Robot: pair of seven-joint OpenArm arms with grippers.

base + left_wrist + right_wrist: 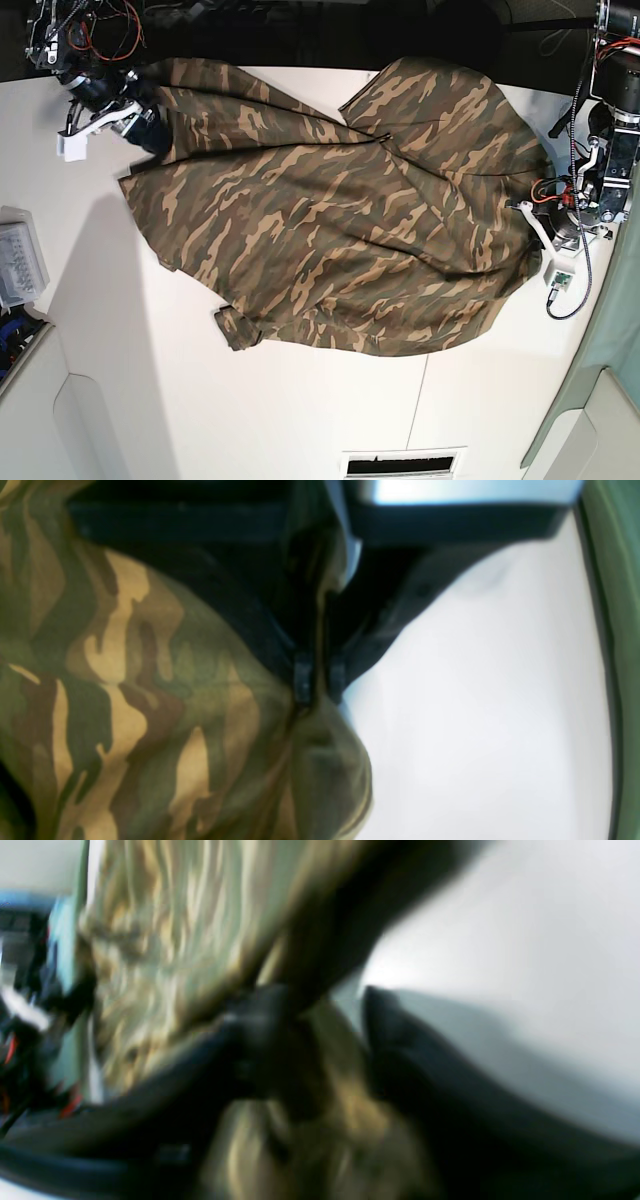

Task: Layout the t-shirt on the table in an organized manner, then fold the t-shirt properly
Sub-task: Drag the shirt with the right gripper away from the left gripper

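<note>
While the table point(300, 420) carries most of the camo t-shirt point(330, 230), spread but wrinkled, w/ one edge over the far side, the layout step needs even tension. Left gripper point(320, 682) is clamped on the cloth edge. Right gripper point(320, 1040): partly open, cloth between its fingers. Pull outward w/ both, low & slow.

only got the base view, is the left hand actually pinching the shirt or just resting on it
observer: pinching. The left wrist view shows the left hand shut, with a fold of the t-shirt caught between its fingertips.
operator: and the right one
observer: the right wrist view is blurred, but the right hand has its fingers apart, with cloth bunched between them.
operator: whats next to the left pinch
observer: bare white table, right beside the pinched fold.
</note>
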